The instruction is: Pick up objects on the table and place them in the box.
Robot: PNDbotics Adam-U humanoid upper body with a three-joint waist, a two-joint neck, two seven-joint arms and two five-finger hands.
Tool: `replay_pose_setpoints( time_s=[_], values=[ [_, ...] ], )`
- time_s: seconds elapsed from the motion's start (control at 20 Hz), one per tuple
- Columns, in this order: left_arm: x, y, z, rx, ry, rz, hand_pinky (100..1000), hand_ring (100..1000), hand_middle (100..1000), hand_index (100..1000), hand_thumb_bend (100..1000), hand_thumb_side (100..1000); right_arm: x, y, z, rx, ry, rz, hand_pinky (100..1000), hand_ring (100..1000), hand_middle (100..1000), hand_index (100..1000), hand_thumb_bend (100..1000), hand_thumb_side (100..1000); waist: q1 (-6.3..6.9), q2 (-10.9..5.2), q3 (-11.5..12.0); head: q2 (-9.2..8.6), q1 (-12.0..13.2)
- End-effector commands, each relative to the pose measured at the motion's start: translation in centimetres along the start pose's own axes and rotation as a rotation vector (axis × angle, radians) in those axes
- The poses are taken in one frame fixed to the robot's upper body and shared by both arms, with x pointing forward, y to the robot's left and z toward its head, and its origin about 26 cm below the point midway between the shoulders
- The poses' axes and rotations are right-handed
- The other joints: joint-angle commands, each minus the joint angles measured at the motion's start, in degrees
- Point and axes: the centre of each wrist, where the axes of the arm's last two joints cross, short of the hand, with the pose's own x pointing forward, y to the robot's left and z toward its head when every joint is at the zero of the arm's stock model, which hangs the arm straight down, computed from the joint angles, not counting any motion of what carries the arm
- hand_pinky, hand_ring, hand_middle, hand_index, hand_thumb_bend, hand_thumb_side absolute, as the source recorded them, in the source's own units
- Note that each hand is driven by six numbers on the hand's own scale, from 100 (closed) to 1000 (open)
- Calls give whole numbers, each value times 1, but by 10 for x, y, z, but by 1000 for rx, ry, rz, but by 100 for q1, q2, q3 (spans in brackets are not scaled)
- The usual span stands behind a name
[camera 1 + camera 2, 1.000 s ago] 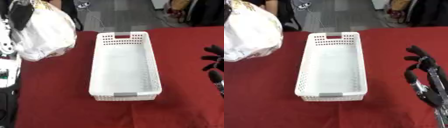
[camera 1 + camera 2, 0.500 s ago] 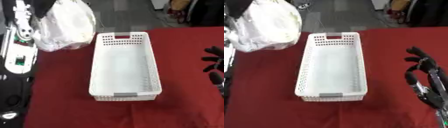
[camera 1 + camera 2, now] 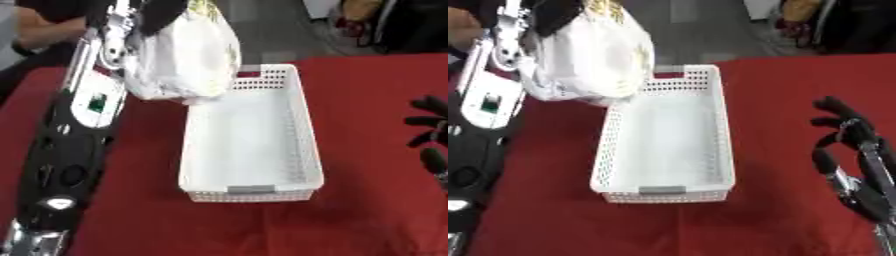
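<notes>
A white plastic bag (image 3: 186,59) with something yellow at its top hangs in the air over the far left corner of the white perforated box (image 3: 297,150). My left hand (image 3: 162,11) is shut on the bag's top, and its arm runs up the left side of the view. The box lies lengthwise on the red table and holds nothing. At the right edge my right hand (image 3: 843,135) hovers above the table beside the box, fingers up and relaxed, holding nothing.
The red table (image 3: 367,100) spreads round the box on all sides. A person's arm (image 3: 39,30) shows at the far left corner, behind the table. Dark objects stand beyond the table's far right edge.
My left arm has carried the bag from the far left toward the right, up to the box's far corner. The right hand has stayed where it was.
</notes>
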Motion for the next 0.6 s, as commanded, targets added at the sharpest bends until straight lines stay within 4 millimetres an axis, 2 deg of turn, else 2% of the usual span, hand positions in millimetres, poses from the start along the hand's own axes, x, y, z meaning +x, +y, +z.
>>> replay_pose_setpoints(
  time_s=[0.05,0.1,0.15,0.2,0.25,0.3,0.35,0.4,0.45,0.5,0.6],
  values=[
    [3,-22,-6,-76,-79,-25,100,100,265,218,100,373,4,-5,-4,7,-24,11,548,779,879,1000,499,903,-19,-99,-15,-82,93],
    [2,-34,-4,-120,-95,-34,100,100,303,278,100,354,4,-4,-4,9,-26,10,548,779,879,1000,500,903,-21,-96,-28,-86,112],
    [1,-44,-1,-162,-108,-49,100,100,302,294,208,100,4,-4,-4,11,-27,9,548,779,879,1000,502,899,-24,-95,-35,-89,122],
    [-2,-56,4,-233,-121,-78,100,206,464,476,100,513,4,-4,-5,14,-29,8,548,779,879,1000,500,903,-23,-91,-45,-91,141],
    [-4,-66,9,-307,-137,-114,100,116,386,387,100,388,4,-3,-5,15,-30,7,548,779,879,1000,500,903,-25,-91,-51,-91,153],
    [-8,-78,18,-426,-162,-163,585,677,822,858,939,892,4,-3,-5,17,-31,7,548,779,879,1000,500,903,-20,-86,-59,-97,165],
    [-12,-88,26,-562,-187,-218,700,784,883,919,1000,891,4,-3,-5,17,-32,7,548,779,879,1000,500,903,-20,-85,-62,-101,167],
    [-15,-95,33,-666,-204,-259,855,942,1000,1000,1000,956,4,-4,-6,16,-32,7,548,779,879,1000,499,903,-17,-81,-62,-108,158],
    [-17,-99,39,-732,-216,-281,855,942,1000,1000,1000,956,4,-4,-5,15,-30,8,548,779,879,1000,499,903,-15,-79,-57,-111,144],
    [-18,-100,43,-761,-230,-288,937,1000,1000,1000,1000,1000,4,-4,-5,14,-29,9,548,779,879,1000,500,903,-12,-76,-51,-110,122],
    [-16,-94,46,-736,-260,-272,932,1000,1000,1000,1000,1000,4,-5,-5,13,-26,11,548,779,879,1000,500,903,-6,-73,-38,-110,76]
  ],
)
